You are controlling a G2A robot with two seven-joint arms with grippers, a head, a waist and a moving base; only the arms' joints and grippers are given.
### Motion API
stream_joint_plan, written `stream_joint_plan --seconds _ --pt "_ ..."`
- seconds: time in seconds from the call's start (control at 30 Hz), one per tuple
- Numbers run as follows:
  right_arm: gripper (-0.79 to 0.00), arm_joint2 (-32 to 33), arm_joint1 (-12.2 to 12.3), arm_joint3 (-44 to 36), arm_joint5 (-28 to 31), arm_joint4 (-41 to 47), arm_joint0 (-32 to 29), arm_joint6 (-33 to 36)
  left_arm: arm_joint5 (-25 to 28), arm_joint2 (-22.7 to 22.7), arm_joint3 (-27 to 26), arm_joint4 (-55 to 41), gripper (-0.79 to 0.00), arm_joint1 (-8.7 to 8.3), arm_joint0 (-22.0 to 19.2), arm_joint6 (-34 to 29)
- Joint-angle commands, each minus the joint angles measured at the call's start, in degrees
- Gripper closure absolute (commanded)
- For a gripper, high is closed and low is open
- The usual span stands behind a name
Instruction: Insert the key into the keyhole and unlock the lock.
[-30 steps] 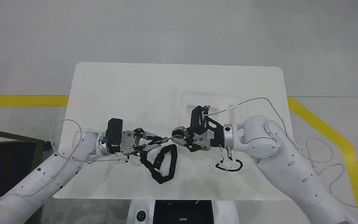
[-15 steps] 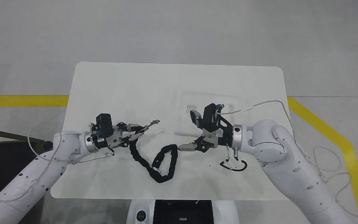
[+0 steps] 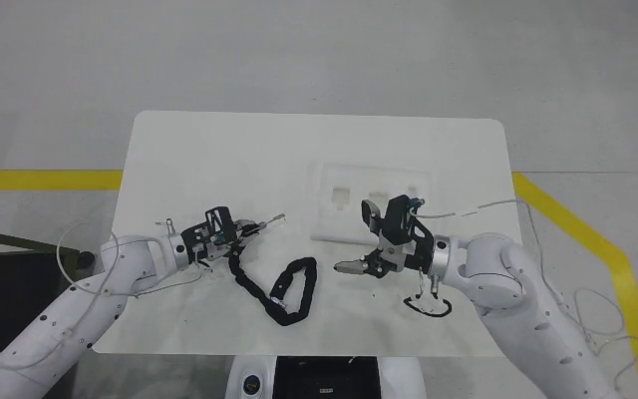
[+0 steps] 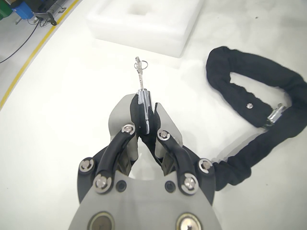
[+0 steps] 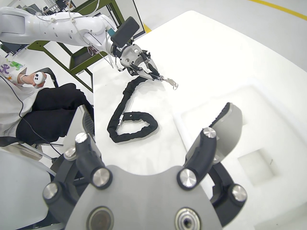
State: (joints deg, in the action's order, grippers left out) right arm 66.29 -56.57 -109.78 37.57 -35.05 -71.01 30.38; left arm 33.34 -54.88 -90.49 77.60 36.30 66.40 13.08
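Note:
My left gripper [image 3: 239,231] [image 4: 145,104] is shut on the chrome lock cylinder [image 4: 144,98] at one end of the black sleeved chain [image 3: 284,289] [image 4: 251,92]. The key [image 3: 271,219] [image 4: 139,69] sticks out of the cylinder's keyhole, its ring at the far tip. The chain lies looped on the table, and its other chrome end [image 4: 275,114] rests loose against the loop. My right gripper [image 3: 351,266] [image 5: 156,111] stands open to the right of the loop, holding nothing. In the right wrist view the left gripper [image 5: 151,72] and key [image 5: 169,80] show farther off.
A white foam tray [image 3: 374,199] [image 4: 153,13] [image 5: 251,120] with square pockets lies just beyond the key, right of centre on the white table [image 3: 199,150]. A black cable loop [image 3: 427,302] hangs under the right wrist near the table's front.
The grippers, together at the key a second ago, have drawn apart. The right gripper let go, opened and moved right. The left pulled back left with cylinder and key.

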Motion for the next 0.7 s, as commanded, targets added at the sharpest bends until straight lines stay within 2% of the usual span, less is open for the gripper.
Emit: stream_joint_plan --seconds 0.0,0.03,0.3,0.43,0.67 --pt "-0.785 0.51 0.07 -0.03 0.22 -0.72 -0.60 -0.97 -0.02 0.06 0.17 -0.13 -0.711 0.27 -0.14 -0.07" --pt "-0.785 0.91 0.10 -0.04 0.50 -1.51 -1.00 -2.05 -0.13 0.05 0.35 0.07 -0.785 0.45 -0.27 0.17" --pt "-0.785 3.77 0.14 0.93 -0.93 -10.19 -2.43 -9.48 1.20 -1.52 2.48 2.32 -0.785 1.04 -1.59 7.80" --pt "-0.785 6.98 0.24 1.84 -2.40 -13.70 -2.98 -14.82 2.91 -3.89 5.82 1.01 -0.785 1.13 -2.94 12.53" --pt "-0.785 14.10 0.90 1.77 -3.72 -16.42 -5.20 -17.70 4.98 -8.60 9.39 0.91 -0.785 0.87 -4.97 20.54"
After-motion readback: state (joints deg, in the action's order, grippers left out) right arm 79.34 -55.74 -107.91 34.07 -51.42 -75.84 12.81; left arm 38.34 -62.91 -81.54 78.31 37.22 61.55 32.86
